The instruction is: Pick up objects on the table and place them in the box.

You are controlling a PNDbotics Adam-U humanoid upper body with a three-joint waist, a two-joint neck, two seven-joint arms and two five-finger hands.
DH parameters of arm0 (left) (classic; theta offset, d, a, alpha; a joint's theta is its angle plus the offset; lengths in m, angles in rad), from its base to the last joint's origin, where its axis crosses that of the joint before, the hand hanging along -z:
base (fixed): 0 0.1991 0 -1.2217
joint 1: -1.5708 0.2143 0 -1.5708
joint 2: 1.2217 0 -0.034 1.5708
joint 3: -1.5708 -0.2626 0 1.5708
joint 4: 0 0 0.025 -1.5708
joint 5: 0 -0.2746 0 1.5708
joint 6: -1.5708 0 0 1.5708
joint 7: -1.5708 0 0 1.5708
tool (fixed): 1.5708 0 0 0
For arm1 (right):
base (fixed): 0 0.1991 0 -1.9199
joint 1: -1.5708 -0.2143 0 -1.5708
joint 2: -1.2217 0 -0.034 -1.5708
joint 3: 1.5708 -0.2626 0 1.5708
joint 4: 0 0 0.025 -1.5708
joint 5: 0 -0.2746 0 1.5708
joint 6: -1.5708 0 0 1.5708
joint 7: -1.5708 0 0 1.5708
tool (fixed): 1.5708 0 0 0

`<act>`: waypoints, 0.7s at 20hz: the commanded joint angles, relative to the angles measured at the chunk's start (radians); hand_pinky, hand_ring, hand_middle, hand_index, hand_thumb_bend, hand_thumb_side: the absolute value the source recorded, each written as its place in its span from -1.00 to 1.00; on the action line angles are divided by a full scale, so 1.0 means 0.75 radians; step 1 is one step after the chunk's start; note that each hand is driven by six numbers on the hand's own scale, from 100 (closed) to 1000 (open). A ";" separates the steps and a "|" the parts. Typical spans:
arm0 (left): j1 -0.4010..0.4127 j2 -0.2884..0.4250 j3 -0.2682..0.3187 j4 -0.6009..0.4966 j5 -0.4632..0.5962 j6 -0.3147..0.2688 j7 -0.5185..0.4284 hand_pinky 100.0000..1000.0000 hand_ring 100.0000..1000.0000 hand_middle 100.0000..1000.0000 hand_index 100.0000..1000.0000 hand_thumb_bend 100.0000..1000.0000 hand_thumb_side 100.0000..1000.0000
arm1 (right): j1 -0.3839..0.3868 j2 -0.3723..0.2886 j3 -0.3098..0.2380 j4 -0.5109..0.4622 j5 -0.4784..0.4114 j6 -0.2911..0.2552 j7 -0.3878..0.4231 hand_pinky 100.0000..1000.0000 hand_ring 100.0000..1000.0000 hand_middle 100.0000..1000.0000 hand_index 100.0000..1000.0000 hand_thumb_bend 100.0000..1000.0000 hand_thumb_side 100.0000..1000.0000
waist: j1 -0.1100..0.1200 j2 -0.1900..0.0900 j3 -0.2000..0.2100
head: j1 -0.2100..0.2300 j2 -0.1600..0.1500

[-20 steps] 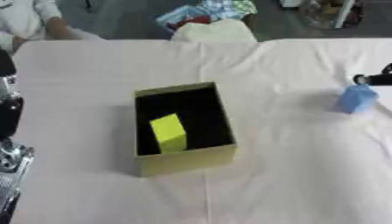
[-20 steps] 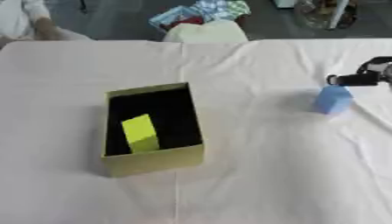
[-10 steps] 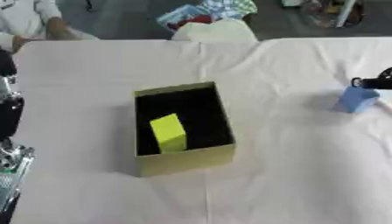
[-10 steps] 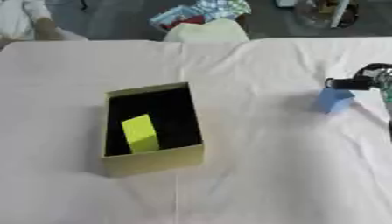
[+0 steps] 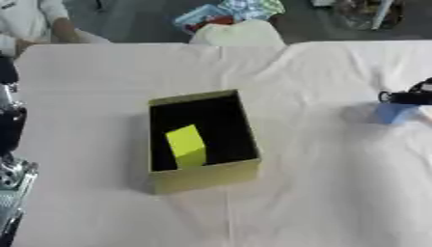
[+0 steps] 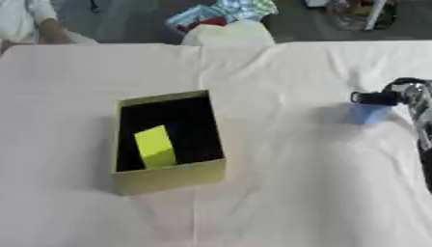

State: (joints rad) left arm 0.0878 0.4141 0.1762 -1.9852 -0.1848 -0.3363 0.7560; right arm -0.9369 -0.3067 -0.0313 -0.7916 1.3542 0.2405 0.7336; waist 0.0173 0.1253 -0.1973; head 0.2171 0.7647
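One blue block is what I have left out on the bench, sitting near the right edge on the white cloth, well apart from the box. My right hand reaches in from that right edge and sits on the block's top, a dark fingertip poking out past its upper left corner; I cannot tell from here whether the fingers are curled round the block or only resting on it. The silver and black forearm runs down along the right side of the right eye view.

The box stands around the middle of the bench, a little toward the left, an olive-gold open carton with a dark inside, turned slightly askew to the bench edges. Inside it a yellow block sits toward the left wall, turned askew but lying flat, in the nearer half of the box.

Of my left arm I see only black and silver parts along the left edge of the left eye view, near the front left corner of the bench; the left hand itself does not show in either view.

Beyond the far edge of the bench lies a white bundle with some colourful cloth behind it.
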 commanded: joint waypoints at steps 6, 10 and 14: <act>-0.004 0.020 0.006 -0.020 -0.008 -0.003 0.000 0.72 0.20 0.46 0.41 -0.22 0.10 | -0.004 -0.008 -0.015 -0.014 0.000 0.002 -0.014 0.57 0.81 0.42 0.94 -0.63 1.00 | 0.004 -0.011 0.003 | 0.001 0.007; -0.004 0.019 0.006 -0.020 -0.009 -0.003 -0.003 0.72 0.21 0.46 0.41 -0.22 0.11 | 0.005 -0.002 -0.017 -0.030 -0.010 0.001 -0.034 0.55 0.76 0.30 0.90 -0.70 0.87 | 0.005 -0.011 0.004 | 0.000 0.007; -0.003 0.019 0.007 -0.020 -0.009 -0.003 -0.005 0.72 0.21 0.46 0.41 -0.23 0.11 | 0.013 0.003 -0.018 -0.055 -0.024 -0.001 -0.070 0.52 0.70 0.20 0.76 -0.86 0.58 | 0.006 -0.011 0.005 | 0.000 0.007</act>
State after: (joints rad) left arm 0.0878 0.4138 0.1761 -1.9852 -0.1849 -0.3366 0.7530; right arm -0.9138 -0.2964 -0.0402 -0.8111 1.3428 0.2396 0.6906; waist 0.0214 0.1267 -0.1954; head 0.2173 0.7647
